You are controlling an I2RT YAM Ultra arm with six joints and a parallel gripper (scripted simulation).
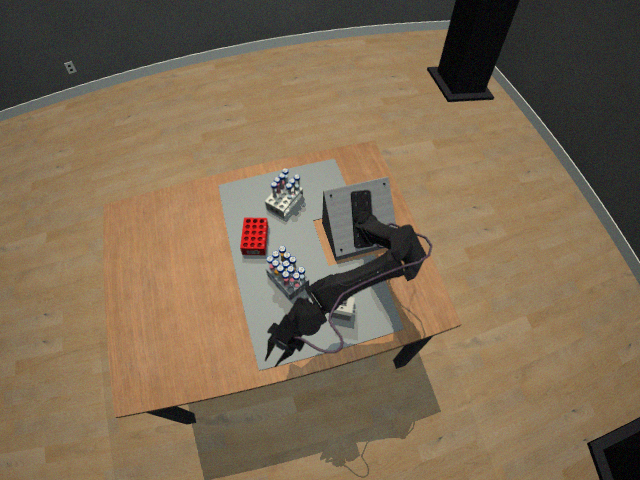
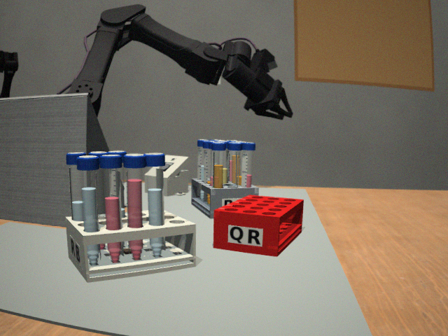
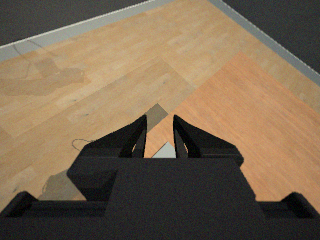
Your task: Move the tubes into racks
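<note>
In the top view, the arm (image 1: 356,273) (image 2: 162,39) reaches across the mat (image 2: 274,289) (image 3: 165,151), and the gripper (image 1: 271,362) (image 2: 286,116) (image 3: 160,119) hangs over the mat's corner, well apart from every rack. RA (image 1: 283,286) (image 2: 217,197) stands between QR (image 1: 254,236) (image 2: 246,225) and the arm's wrist; its tubes (image 1: 282,266) (image 2: 226,162) are upright with blue caps. RB (image 1: 279,206) (image 2: 139,231) stands on the far side of QR from RA, also partly filled. A white box (image 1: 343,308) (image 2: 166,180) sits partly under the forearm.

In the exterior view, the gripper is tilted downward above and beyond RA, apart from all caps. RB is in front with blue-capped tubes (image 2: 115,195) standing in its wells — the contents blue or pink. QR is level on the mat; its visible top wells hold no tubes. Which tubes are H2 and R2 cannot be told, as no tube name is legible.

In the wrist view, the two fingers stand partly spread — a narrow gap between the tips, with nothing held. Past them lie the table (image 3: 250,120), the mat's corner and the floor (image 3: 115,55).
</note>
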